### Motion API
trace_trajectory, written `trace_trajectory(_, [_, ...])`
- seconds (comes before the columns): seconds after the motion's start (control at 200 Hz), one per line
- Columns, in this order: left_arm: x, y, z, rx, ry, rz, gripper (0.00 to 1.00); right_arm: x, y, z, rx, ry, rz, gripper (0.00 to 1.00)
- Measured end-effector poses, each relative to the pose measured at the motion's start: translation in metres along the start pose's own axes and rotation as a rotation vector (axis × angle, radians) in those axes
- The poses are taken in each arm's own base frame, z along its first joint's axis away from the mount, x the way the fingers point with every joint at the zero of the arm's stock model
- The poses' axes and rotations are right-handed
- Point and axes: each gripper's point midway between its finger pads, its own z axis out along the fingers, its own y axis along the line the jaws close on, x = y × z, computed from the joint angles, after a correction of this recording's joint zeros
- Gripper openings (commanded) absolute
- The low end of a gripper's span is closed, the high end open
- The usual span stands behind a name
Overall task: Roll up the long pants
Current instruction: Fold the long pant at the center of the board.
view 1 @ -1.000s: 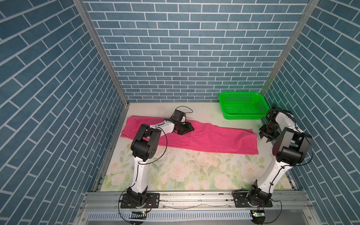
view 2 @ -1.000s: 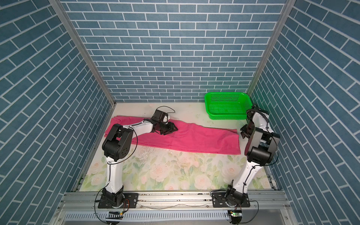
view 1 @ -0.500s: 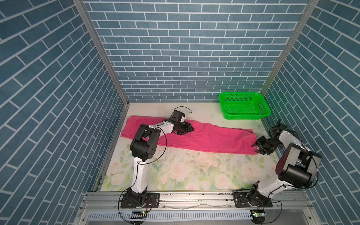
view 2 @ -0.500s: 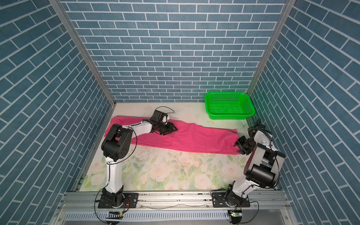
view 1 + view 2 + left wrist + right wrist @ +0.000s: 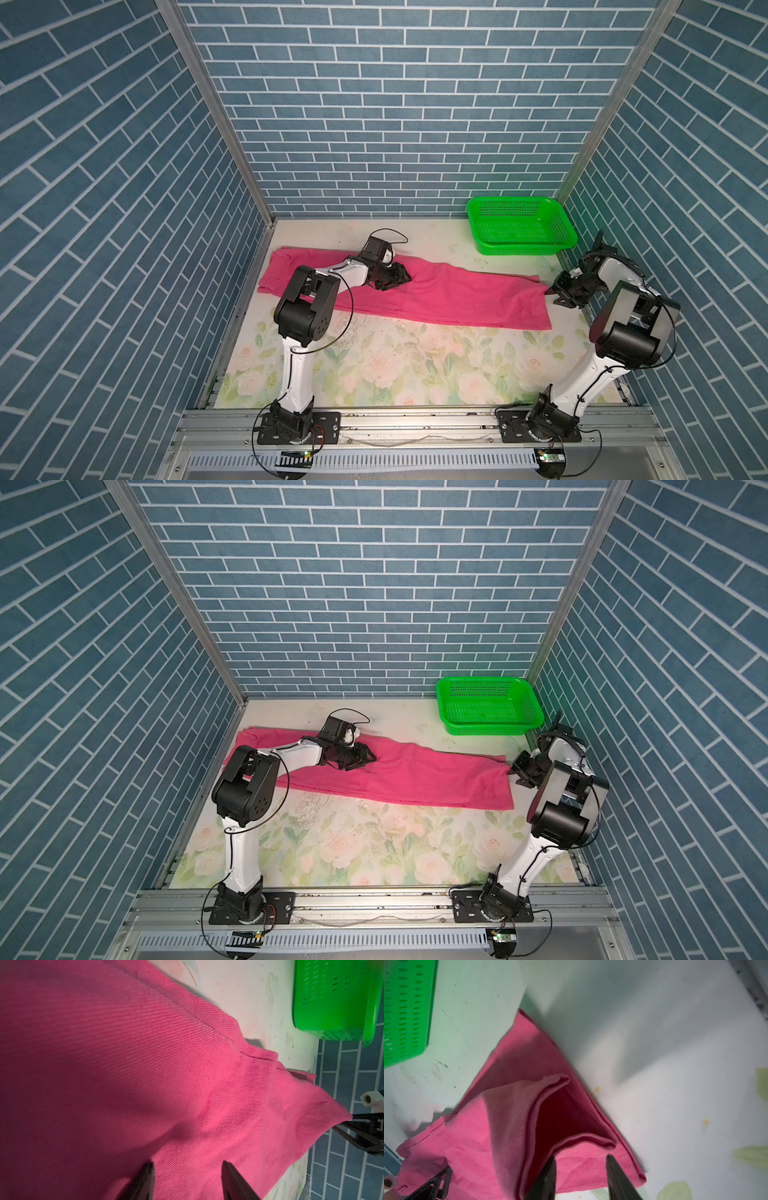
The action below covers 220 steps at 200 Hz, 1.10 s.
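Right claw [image 5: 552, 297] swung to long pants [image 5: 449, 299] hem, jaws apart, left claw [image 5: 405, 279] spread on cloth, tips cropped

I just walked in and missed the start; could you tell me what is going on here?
Two robot arms are working on the pink long pants, which lie flat and unrolled across the floral table. The left end effector is down on the cloth about midway along, jaws apart. The right end effector is at the leg hem, jaws apart around a lifted fold. Rolling has not yet begun.
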Motion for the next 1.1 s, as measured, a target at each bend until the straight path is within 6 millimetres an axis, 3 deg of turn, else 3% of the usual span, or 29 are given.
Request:
trace_trajectory(0.37, [0.0,0.0,0.0,0.002,0.001,-0.001,0.57,0.034,-0.013,0.027,0.002,0.102,0.022,0.35])
trace_trajectory(0.785, [0.0,0.001,0.0,0.001,0.002,-0.002,0.57,0.029,-0.015,0.036,0.008,0.122,0.017,0.2])
trace_trajectory(0.945, [0.0,0.001,-0.001,0.001,0.002,-0.001,0.57,0.028,-0.017,0.038,0.024,0.122,0.027,0.0])
trace_trajectory(1.1, [0.0,0.001,-0.001,0.001,0.002,-0.001,0.57,0.029,-0.017,0.039,0.035,0.123,0.033,0.0])
